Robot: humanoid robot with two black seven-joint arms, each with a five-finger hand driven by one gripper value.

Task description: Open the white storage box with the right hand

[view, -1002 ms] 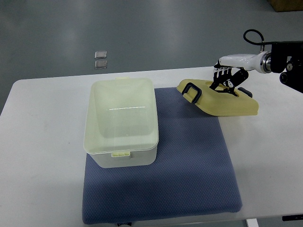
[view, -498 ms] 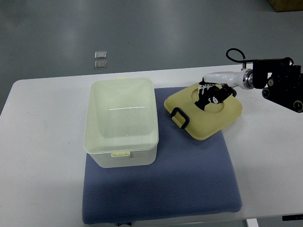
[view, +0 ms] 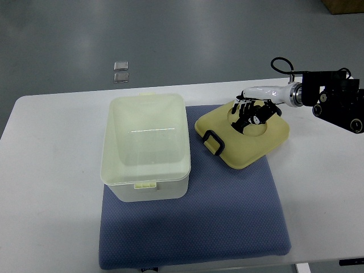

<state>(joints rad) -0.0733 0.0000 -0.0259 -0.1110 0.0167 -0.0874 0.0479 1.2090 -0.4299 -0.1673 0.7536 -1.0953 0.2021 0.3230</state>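
your right hand reaches in from the right edge, its arm stretched across the table, black fingers curled down onto the yellow lid around its top handle. the lid lies on the blue mat, just right of the open white box and apart from it. against half a second ago, lid and hand sit slightly further left, otherwise alike.

Lab/test area, bare grey floor, plain white table
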